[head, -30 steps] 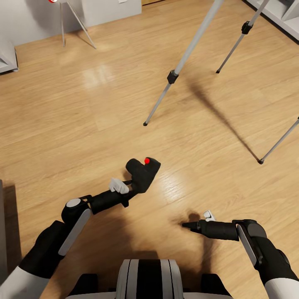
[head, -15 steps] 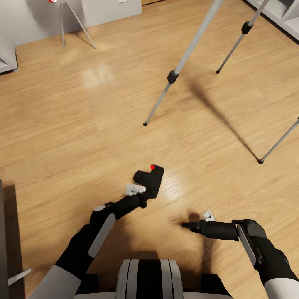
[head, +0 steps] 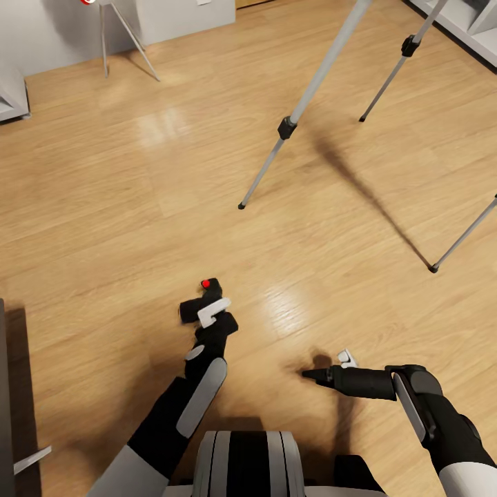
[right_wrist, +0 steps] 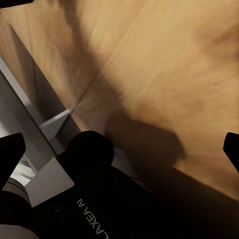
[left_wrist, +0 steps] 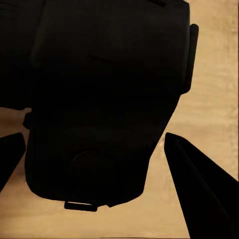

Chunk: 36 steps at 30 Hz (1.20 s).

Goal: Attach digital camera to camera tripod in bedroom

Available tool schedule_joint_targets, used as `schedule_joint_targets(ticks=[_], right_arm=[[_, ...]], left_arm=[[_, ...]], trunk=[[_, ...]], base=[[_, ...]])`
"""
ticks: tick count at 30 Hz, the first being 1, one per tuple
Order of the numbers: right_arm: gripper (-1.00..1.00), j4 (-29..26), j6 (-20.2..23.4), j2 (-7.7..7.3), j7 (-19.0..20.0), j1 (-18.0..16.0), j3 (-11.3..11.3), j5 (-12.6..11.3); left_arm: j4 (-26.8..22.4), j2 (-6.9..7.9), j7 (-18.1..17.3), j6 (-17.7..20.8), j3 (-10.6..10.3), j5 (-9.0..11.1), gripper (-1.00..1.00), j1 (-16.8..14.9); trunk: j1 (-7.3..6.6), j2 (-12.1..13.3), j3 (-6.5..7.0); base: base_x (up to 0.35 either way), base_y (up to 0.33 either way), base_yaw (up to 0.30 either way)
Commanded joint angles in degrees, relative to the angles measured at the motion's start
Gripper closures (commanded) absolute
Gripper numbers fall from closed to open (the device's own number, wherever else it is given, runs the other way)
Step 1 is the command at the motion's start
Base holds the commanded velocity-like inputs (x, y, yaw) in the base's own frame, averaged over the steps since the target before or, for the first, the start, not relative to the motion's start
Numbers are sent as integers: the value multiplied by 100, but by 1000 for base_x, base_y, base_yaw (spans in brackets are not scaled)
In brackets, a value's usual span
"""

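Note:
My left gripper (head: 207,309) is shut on the digital camera (head: 195,306), a small black body with a red dot (head: 206,283), held low over the wooden floor just ahead of my trunk. In the left wrist view the camera (left_wrist: 104,99) looms dark between the two black fingers (left_wrist: 199,184). The camera tripod shows as silver legs: one (head: 317,76) with its foot at mid floor, one (head: 407,48) at the far right, one (head: 464,236) at the right edge. Its head is out of view. My right gripper (head: 326,367) hangs open and empty at the lower right, fingers wide apart (right_wrist: 119,144).
A thin-legged lamp stand (head: 117,31) is at the far left by the pale wall. Grey shelving (head: 462,17) runs along the far right corner, and a grey piece of furniture (head: 10,93) sits at the left edge. Light wooden floor (head: 138,193) spreads between me and the tripod.
My left arm has swung in toward my trunk and to the left, turning the wrist and carrying the camera with it. The right arm and the tripod have stayed put.

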Motion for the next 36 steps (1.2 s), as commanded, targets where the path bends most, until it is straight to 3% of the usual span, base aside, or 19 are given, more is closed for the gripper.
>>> schedule_joint_targets(ticks=[1, 4, 5, 8, 12, 16, 18, 20, 22, 23, 28, 36], right_arm=[[-100, 0, 37, -1, -3, -1, -2, -25], [-100, 0, 37, -1, -3, -1, -2, -25], [-100, 0, 37, -1, -3, -1, -2, -25], [-100, 0, 37, -1, -3, -1, -2, -23], [-100, 0, 37, -1, 1, -1, -2, -18], [-100, 0, 37, -1, -1, -1, -2, -17], [-100, 0, 37, -1, -2, -1, -2, -17], [-100, 0, 37, 4, -2, -1, -2, -14], [-100, 0, 37, 13, -3, -1, 1, -6], [-100, 0, 37, 13, -3, -1, 0, -6], [-100, 0, 37, 12, -1, -1, -1, -7], [-100, 0, 37, 8, 5, -1, -2, -8]], left_arm=[[-144, 10, 80, -11, -254, 51, 100, 1], [-328, 32, 179, -35, -624, 93, 100, 4], [-437, 47, 427, -43, -882, 148, 100, 5], [-488, 53, 879, -43, -1023, 173, 100, 6], [-532, 69, 2037, -90, -1164, 185, 100, 6], [-532, 71, 2524, -112, -1265, 186, 100, 7], [-539, 68, 2672, -118, -1367, 187, 100, 7], [-560, 67, 2803, -119, -1582, 187, 100, 7], [-577, 60, 2902, -126, -1925, 189, 100, 7], [-578, 59, 2912, -126, -1977, 189, 100, 7], [-588, 55, 2940, -134, -2141, 193, 100, 7], [-647, 54, 2944, -136, -2187, 206, 100, 7]], trunk=[[-1, -1, -3], [-1, -1, -3], [-1, -1, -3], [-1, -1, -3], [-1, -1, -3], [-1, -1, -3], [-1, -1, -3], [-1, -1, -3], [-1, -1, -3], [-1, -1, -3], [-1, -1, -3], [-21, 9, 174]], base=[[0, 0, 0], [0, 0, 0], [0, 0, 0], [0, 0, 0], [0, 0, 0], [0, 0, 0], [0, 0, 0], [0, 0, 0], [0, 0, 0], [0, 0, 0], [0, 0, 0], [0, 0, 0]])
